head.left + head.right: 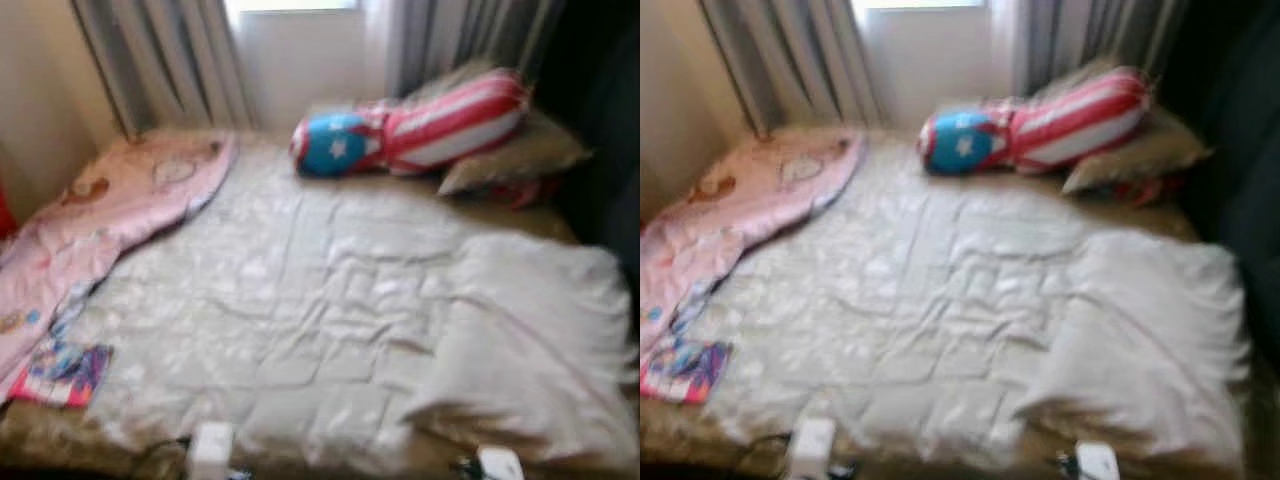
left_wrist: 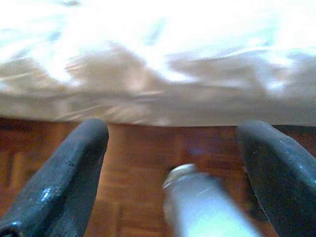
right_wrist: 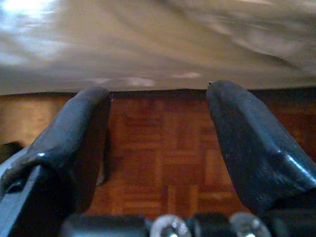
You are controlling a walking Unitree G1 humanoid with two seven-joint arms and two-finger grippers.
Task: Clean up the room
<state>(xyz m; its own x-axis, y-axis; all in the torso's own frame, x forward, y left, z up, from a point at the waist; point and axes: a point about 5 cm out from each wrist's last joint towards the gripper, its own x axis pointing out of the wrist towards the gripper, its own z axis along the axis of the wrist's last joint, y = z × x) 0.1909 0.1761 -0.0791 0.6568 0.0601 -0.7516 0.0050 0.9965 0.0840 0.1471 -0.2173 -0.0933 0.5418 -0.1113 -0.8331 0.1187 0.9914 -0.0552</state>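
The robot stands at the side of the bed, and the tidying appears to be at an early stage. A cream quilt covers most of the mattress but lies wrinkled, and a pillow in a pale cover lies on its right portion. A pink blanket runs crumpled along the left edge of the bed, partly hanging over the side, with a small colourful book or packet lying just beside its lower end (the print is too blurred to read). At the far side of the bed, below the curtains, a red, white and blue bolster cushion rests tilted against a tan pillow; neither is squared up. The left gripper hangs low in front of the bed edge above the parquet floor, its two fingers spread wide and holding nothing. The right gripper is in the same posture, fingers apart and empty, with the quilt edge just ahead. Judged from this layout, the remaining work is straightening the quilt, folding or spreading the pink blanket, clearing the loose item, and aligning the pillows.
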